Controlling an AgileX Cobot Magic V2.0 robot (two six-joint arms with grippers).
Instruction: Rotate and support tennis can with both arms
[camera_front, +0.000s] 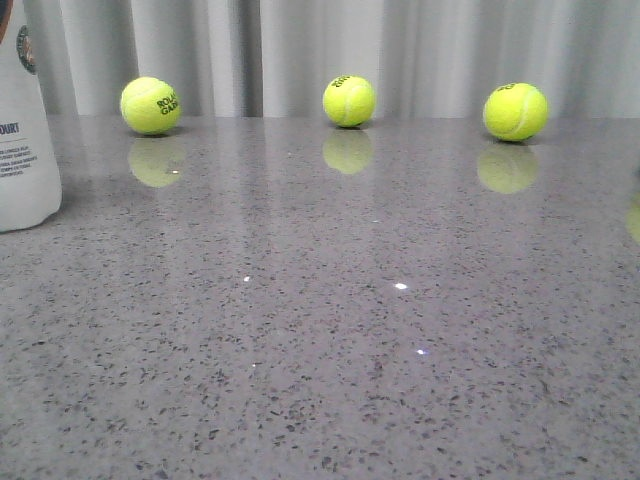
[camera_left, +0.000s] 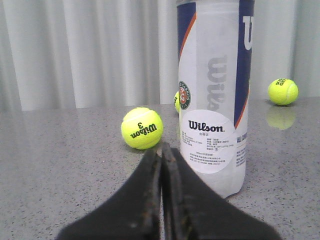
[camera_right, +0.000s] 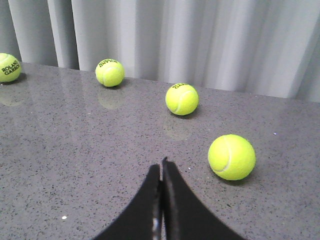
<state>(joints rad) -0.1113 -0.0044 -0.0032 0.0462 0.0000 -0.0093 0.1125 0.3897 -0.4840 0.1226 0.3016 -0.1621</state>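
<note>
The tennis can (camera_left: 212, 100) stands upright on the grey table, white label with navy bands, an orange stripe and a round emblem, white at its base. In the front view only its edge (camera_front: 25, 150) shows at the far left. My left gripper (camera_left: 162, 147) is shut and empty, just short of the can's base and a little to one side of it. My right gripper (camera_right: 161, 162) is shut and empty over bare table, away from the can. Neither arm shows in the front view.
Three yellow-green tennis balls (camera_front: 150, 105) (camera_front: 349, 101) (camera_front: 515, 111) lie along the back of the speckled table (camera_front: 320, 330) before a pale curtain. One ball (camera_left: 142, 128) lies beside the can. A ball (camera_right: 231, 156) lies close to my right gripper.
</note>
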